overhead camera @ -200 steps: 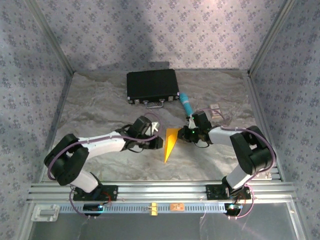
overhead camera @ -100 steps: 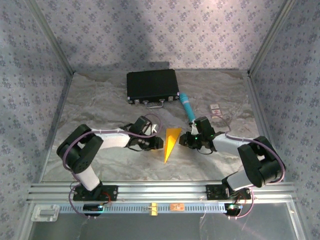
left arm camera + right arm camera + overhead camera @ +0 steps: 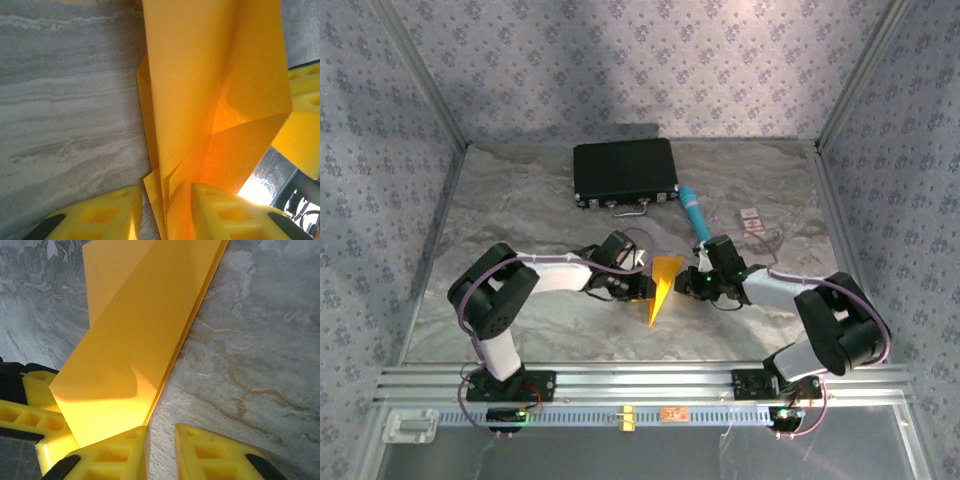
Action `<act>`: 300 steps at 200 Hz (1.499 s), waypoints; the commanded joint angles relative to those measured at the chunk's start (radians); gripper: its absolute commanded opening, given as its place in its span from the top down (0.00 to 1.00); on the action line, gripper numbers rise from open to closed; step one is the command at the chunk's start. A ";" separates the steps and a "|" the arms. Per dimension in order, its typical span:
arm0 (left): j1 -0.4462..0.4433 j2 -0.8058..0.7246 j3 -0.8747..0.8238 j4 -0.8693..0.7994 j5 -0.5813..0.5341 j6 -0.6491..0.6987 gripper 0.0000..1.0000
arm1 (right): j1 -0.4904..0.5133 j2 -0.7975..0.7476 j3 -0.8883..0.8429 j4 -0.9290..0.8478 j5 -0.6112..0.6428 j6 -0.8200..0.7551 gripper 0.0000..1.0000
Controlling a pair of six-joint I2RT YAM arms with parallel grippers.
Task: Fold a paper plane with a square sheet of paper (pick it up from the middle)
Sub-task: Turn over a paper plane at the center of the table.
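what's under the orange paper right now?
Grey marbled table shows along the edges of the paper. Its own folded layers overlap underneath; whatever lies beneath the middle is covered.

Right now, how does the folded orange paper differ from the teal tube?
The folded paper is orange-yellow; the teal tube is blue-green. The paper is a flat wedge tapering to a point toward the arm bases; the tube is a round stick. The paper sits between the left gripper and right gripper; the tube lies farther back, near the black case. Both are long and narrow.
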 commanded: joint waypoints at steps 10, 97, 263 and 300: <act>-0.024 0.029 0.038 0.006 0.013 0.009 0.71 | 0.011 0.022 -0.012 0.023 -0.019 0.017 0.81; -0.028 0.038 0.032 0.057 0.048 -0.004 0.74 | 0.014 0.047 -0.036 0.068 -0.048 0.037 0.84; -0.083 -0.117 0.161 -0.441 -0.469 0.089 0.97 | -0.010 -0.121 -0.037 -0.080 0.099 0.018 0.81; -0.087 -0.095 0.208 -0.550 -0.516 0.074 0.99 | -0.002 -0.116 -0.018 -0.082 0.091 0.022 0.81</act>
